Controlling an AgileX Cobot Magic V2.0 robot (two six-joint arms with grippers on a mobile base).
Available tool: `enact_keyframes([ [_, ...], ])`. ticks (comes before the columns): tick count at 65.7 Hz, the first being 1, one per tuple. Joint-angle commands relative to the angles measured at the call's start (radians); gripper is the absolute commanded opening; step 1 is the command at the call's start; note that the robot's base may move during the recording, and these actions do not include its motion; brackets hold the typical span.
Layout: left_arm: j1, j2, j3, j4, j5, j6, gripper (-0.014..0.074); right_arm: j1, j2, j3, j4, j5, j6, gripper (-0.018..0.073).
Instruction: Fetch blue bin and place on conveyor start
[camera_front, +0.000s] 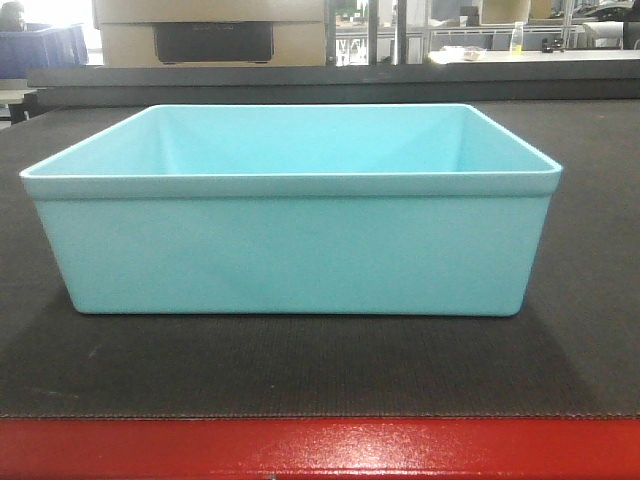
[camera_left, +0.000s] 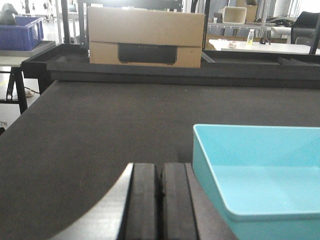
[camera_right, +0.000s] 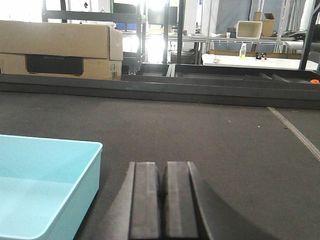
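Observation:
The blue bin, a pale turquoise tub, stands upright and empty on the conveyor start, a dark textured belt with a glossy red front edge. No gripper shows in the front view. In the left wrist view my left gripper is shut on nothing, just left of the bin. In the right wrist view my right gripper is shut on nothing, just right of the bin. Neither gripper touches the bin.
A cardboard box stands beyond the belt's far edge, behind a dark rail. A dark royal-blue bin sits on a table at the far left. Shelving and white tables with a bottle lie further back.

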Motion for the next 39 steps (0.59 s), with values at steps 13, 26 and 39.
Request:
enact_keyframes([
  [13, 0.118, -0.086, 0.227, -0.029, -0.204, 0.003, -0.0111, -0.003, -0.002, 0.0, -0.012, -0.019, -0.008, -0.0162],
  [26, 0.134, -0.086, 0.436, -0.047, -0.394, 0.003, -0.0111, -0.003, -0.002, 0.0, -0.012, -0.019, -0.008, -0.0162],
  [39, 0.134, -0.086, 0.448, -0.059, -0.382, 0.003, -0.0111, -0.003, -0.002, 0.0, -0.012, -0.019, -0.008, -0.0162],
])
